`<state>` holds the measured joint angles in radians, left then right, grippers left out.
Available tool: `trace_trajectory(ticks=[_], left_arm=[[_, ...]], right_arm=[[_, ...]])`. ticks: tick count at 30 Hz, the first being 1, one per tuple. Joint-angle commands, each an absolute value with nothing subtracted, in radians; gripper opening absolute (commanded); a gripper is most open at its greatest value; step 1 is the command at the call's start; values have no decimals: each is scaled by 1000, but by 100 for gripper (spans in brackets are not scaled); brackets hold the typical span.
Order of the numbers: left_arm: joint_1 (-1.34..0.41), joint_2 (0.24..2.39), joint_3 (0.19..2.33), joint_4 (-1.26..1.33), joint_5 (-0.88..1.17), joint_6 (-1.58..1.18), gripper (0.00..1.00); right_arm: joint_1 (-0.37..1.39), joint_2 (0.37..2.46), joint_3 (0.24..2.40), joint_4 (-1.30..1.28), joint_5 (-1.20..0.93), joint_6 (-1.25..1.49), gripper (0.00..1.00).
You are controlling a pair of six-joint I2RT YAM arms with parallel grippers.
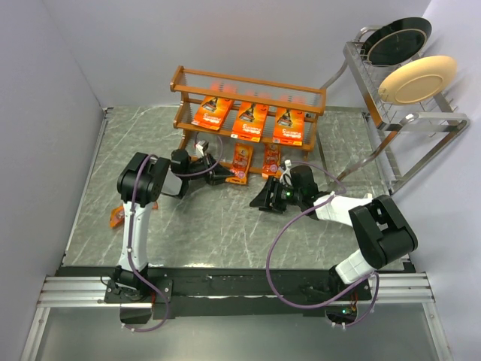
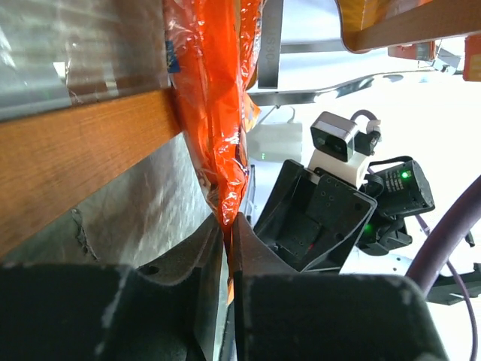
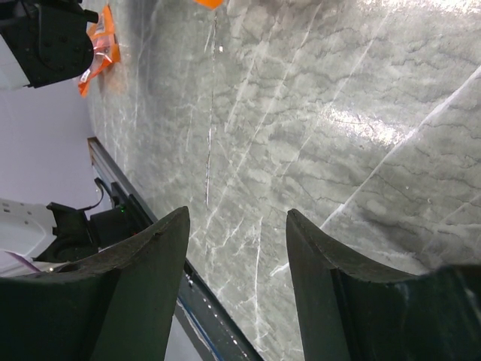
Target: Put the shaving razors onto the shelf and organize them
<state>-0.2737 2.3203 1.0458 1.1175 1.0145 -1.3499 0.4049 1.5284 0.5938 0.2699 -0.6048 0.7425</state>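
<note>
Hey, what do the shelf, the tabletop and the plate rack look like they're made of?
Shelf: looks like varnished orange-brown wood, grain visible on the rail, with clear rod tiers, probably plastic. Tabletop: glossy grey marble-look surface with pale veins; could be laminate. Plate rack: shiny silver metal wire, likely chrome or steel.

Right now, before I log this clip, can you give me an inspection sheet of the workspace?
Surface: grey marbled tabletop, glossy.
Job's things: three large razor cards on the shelf's middle tier; shelved small pack on the lower tier; held small pack beside it at the lower rail; loose pack on the table by the left arm.
Clutter: nothing seen.
Grippers: left gripper shut on the held small pack; right gripper open, empty, over the table.
Cables: purple cables loop along both arms.
Surroundings: metal plate rack with black plate and cream plate; plain walls.
</note>
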Motion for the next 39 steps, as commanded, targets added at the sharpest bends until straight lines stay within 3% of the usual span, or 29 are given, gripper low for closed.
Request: trace_trajectory(ticks=[1, 9, 13, 16, 22, 27, 34, 39], left_arm=[[-285, 2286, 1075, 1083, 1046, -1370, 17], [-291, 2303, 1160, 976, 1032, -1469, 21], [-293, 2272, 1147, 855, 1000, -1474, 49], [-295, 2244, 1131, 796, 983, -1436, 61], [-290, 2192, 1054, 707, 962, -1367, 66], [-264, 2152, 986, 615, 933, -1292, 70], [-229, 2086, 944, 487, 890, -1172, 73], [-175, 1935, 835, 425, 853, -1030, 69]], right_arm=[[394, 1540, 592, 314, -589, 749, 62], [396, 1559, 604, 321, -589, 758, 62], [397, 1563, 606, 328, -589, 761, 62], [397, 1575, 620, 350, -580, 782, 62], [436, 1661, 741, 319, -532, 764, 58], [489, 1732, 787, 377, -526, 790, 40], [578, 1824, 938, 335, -402, 770, 28], [600, 1871, 1044, 186, -281, 736, 20]])
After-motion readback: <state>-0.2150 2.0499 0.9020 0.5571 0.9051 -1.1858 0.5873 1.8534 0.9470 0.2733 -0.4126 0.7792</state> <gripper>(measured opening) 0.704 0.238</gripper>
